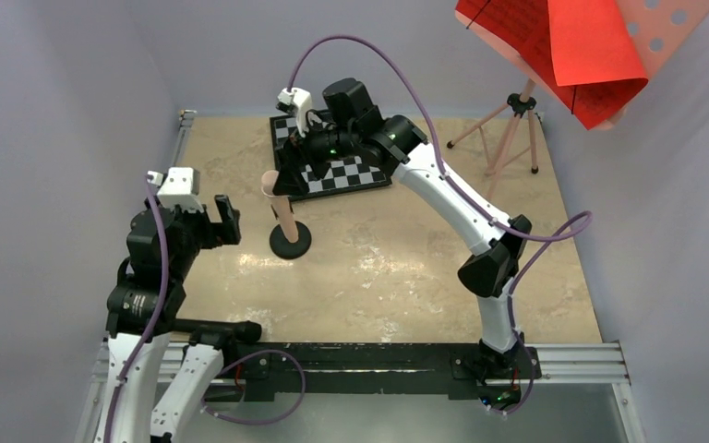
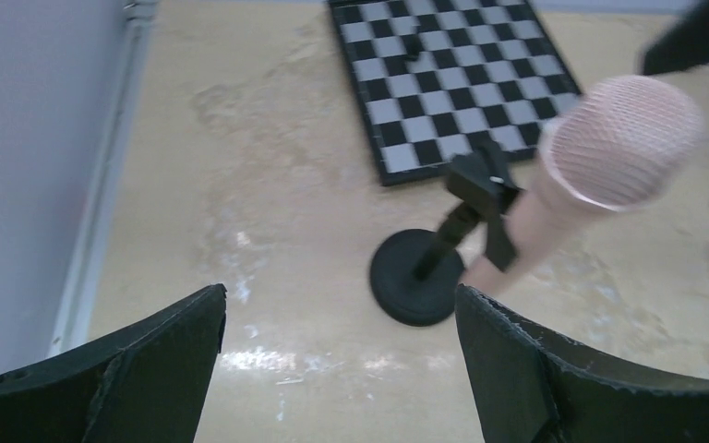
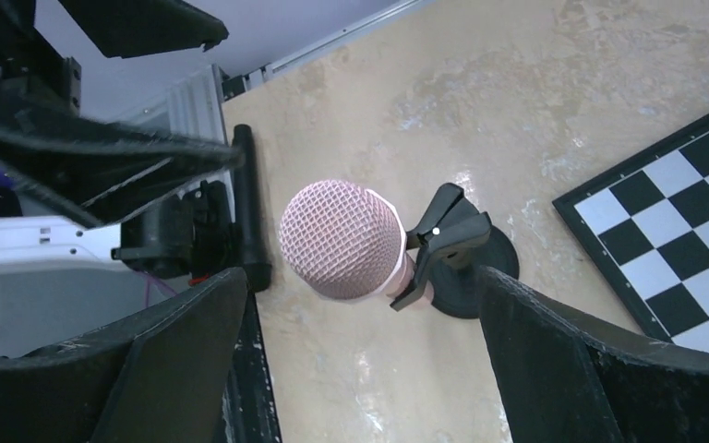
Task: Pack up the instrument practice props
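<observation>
I have two arms and two grippers. My left gripper [image 2: 339, 297] is wide open and holds nothing. My right gripper [image 3: 362, 273] is wide open too, and it holds nothing.

There is one pink microphone [image 1: 280, 205]. It has a round head made of mesh. It leans in the clip of one black stand [image 1: 290, 243] with a round flat base. The base sits on the tan table [image 1: 406, 277], just in front of the near left corner of the chessboard [image 1: 355, 175]. There is one chessboard, black and white, and it lies flat at the back of the table.

My right arm reaches across the table, and its gripper hangs above the microphone. Looking down from that wrist, I see the pink head between my two fingers, lower than they are. They are not touching it. My left gripper is to the left of the stand, apart from it, and it points at the stand.

There is one pink music stand [image 1: 669, 26] at the far right. Its top has big round holes, and I count three thin legs. Red printed sheets [image 1: 554, 46] rest on its top, and one of them curls over. I cannot tell how many sheets there are.
</observation>
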`<action>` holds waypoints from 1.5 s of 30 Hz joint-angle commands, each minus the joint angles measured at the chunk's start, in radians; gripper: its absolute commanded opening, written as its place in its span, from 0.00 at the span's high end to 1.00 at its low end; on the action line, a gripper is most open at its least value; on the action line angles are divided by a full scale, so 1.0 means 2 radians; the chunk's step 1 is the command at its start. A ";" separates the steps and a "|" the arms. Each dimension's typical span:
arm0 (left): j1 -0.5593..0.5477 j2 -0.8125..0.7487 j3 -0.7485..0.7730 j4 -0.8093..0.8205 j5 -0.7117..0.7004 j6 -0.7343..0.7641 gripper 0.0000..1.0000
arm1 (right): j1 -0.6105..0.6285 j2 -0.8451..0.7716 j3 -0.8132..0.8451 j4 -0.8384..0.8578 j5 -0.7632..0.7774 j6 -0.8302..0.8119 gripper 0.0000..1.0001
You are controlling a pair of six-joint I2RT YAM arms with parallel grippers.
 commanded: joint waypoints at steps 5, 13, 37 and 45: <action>0.083 0.001 -0.015 -0.005 -0.077 -0.074 0.03 | 0.020 0.011 0.019 0.060 -0.012 0.060 0.04; 0.141 -0.018 -0.018 -0.026 -0.061 -0.078 0.04 | 0.033 0.027 0.011 0.060 0.044 0.066 0.13; 0.146 -0.045 -0.106 0.047 0.357 0.200 0.07 | -0.007 -0.049 -0.010 -0.109 -0.229 -0.293 0.93; 0.146 -0.005 -0.077 -0.058 0.529 0.376 0.10 | -0.043 -0.088 0.009 -0.263 -0.292 -0.458 1.00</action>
